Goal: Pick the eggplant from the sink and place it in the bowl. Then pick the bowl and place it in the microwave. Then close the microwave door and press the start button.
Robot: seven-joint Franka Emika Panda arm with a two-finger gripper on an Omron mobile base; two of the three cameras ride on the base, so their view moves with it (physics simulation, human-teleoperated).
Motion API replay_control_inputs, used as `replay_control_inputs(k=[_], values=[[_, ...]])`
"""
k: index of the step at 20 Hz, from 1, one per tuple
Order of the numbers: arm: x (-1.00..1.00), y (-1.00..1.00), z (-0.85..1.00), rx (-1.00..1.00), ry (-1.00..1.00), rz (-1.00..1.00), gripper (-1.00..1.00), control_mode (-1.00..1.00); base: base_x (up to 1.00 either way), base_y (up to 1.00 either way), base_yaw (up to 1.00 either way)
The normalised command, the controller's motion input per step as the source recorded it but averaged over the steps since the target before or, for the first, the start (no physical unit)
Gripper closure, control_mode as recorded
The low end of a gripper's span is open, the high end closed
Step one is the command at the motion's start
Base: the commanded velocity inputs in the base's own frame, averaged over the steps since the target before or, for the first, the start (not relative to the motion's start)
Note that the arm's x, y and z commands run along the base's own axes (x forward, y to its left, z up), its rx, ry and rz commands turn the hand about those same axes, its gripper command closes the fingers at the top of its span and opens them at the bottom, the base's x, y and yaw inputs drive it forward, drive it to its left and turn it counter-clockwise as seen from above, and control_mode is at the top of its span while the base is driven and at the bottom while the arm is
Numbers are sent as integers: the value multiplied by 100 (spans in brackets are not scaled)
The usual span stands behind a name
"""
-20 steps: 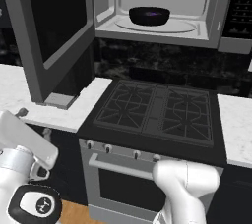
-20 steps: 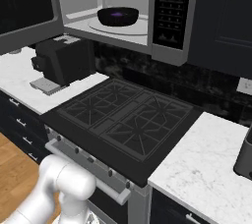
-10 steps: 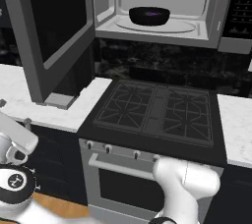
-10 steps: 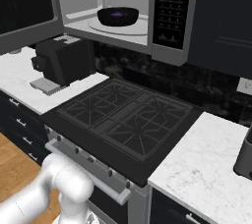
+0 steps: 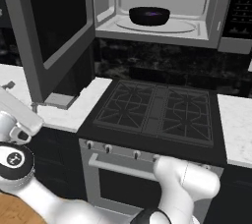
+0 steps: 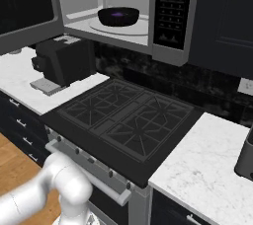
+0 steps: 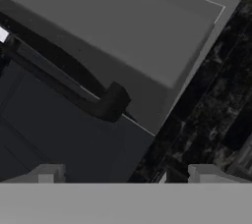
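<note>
Left base view: arm has swung down to lower left, gripper (image 7: pixel 125 174) wide, empty. Bowl (image 5: pixel 149 15) with eggplant (image 5: pixel 153 14) upper centre in microwave (image 5: pixel 162 2); door (image 5: pixel 51 26) open, closing next.

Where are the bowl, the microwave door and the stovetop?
bowl (image 5: pixel 149 15), left base view, its dark front wall.
microwave door (image 5: pixel 59 16), left base view, its dark glass window.
stovetop (image 6: pixel 126 120), right base view, its centre grate.
</note>
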Motion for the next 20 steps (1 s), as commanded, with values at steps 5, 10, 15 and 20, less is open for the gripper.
replay_control_inputs(k=[5,10,15,20], values=[[100,1,-38,3,0,0,-100,-100,0,0,0],[36,-10,7,7,-13,0,-100,-100,0,0,0],[-3,-77,44,22,-29,-3,-100,-100,0,0,0],[2,-99,23,30,-13,0,-100,-100,0,0,0]])
